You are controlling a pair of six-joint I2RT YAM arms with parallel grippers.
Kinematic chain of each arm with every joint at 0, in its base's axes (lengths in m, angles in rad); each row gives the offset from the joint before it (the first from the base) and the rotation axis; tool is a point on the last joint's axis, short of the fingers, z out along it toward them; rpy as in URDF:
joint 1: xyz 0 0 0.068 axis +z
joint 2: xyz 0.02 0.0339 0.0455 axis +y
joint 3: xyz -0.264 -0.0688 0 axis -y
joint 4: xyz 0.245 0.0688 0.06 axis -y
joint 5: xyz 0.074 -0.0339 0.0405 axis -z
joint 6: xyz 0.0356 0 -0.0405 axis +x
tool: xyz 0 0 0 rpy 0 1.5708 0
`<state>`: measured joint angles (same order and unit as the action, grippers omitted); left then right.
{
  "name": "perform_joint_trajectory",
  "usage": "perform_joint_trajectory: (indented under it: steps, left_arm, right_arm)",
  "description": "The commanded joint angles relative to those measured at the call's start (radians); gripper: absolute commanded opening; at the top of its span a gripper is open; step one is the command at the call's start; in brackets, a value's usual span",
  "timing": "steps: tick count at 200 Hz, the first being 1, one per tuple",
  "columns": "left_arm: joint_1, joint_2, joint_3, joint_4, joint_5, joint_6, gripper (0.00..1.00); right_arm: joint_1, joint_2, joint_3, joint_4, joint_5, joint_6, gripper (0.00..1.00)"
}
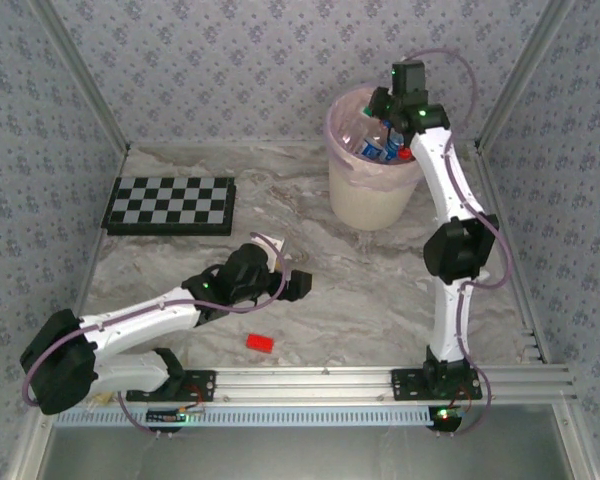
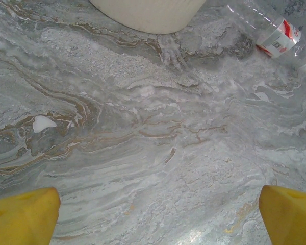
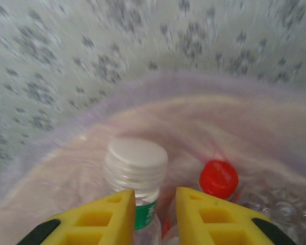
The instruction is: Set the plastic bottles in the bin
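Bottles [image 1: 372,143] lie in bin [image 1: 365,205] under right hand [image 3: 154,201]

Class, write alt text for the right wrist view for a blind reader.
The yellow-fingered right gripper hangs over the pink-lined bin, a white-capped bottle at its fingertips and a red-capped bottle beside. Blurred patterned wallpaper behind.

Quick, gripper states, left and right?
Left gripper: open, empty.
Right gripper: nearly closed over the bin; grip on the white-capped bottle cannot be told.
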<state>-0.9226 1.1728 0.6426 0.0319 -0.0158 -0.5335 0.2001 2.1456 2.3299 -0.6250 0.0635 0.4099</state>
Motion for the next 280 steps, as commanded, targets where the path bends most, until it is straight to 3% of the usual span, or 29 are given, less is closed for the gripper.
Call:
perform_joint_trajectory:
  steps: [1, 36, 66, 76, 121, 151, 168, 207, 225, 280]
  left_arm:
    - [0.003, -0.019, 0.018, 0.005, -0.004, -0.003, 1.0]
    - [0.007, -0.009, 0.026, -0.015, -0.013, 0.0, 1.0]
    - [0.019, 0.022, 0.033, 0.005, -0.007, 0.004, 1.0]
    - [0.023, 0.041, 0.04, 0.014, 0.002, 0.009, 1.0]
    - [0.041, 0.104, 0.139, -0.101, 0.006, 0.091, 1.0]
    - [0.051, 0.133, 0.177, -0.138, 0.02, 0.131, 1.0]
    - [0.061, 0.156, 0.184, -0.127, 0.033, 0.136, 1.0]
    - [0.098, 0.2, 0.194, -0.046, 0.134, 0.115, 1.0]
    - [0.127, 0.214, 0.191, 0.021, 0.205, 0.082, 1.0]
    - [0.147, 0.296, 0.275, -0.021, 0.253, 0.097, 1.0]
  right_arm:
    - [0.0, 0.016, 0.025, -0.054, -0.032, -0.003, 0.28]
    - [-0.032, -0.089, 0.024, -0.053, -0.022, -0.014, 0.3]
    - [-0.084, -0.224, 0.016, -0.126, -0.047, -0.056, 0.52]
    - [-0.111, -0.273, -0.016, -0.172, -0.047, -0.075, 0.55]
    - [-0.264, -0.619, -0.527, -0.171, 0.014, -0.116, 0.62]
    - [-0.361, -0.742, -0.733, -0.255, 0.027, -0.162, 0.82]
    - [-0.409, -0.743, -0.807, -0.311, 0.011, -0.213, 1.0]
    - [-0.43, -0.546, -0.829, -0.504, 0.1, -0.395, 1.0]
    - [-0.417, -0.428, -0.784, -0.597, 0.042, -0.423, 1.0]
    - [-0.41, -0.276, -0.845, -0.33, 0.109, -0.566, 1.0]
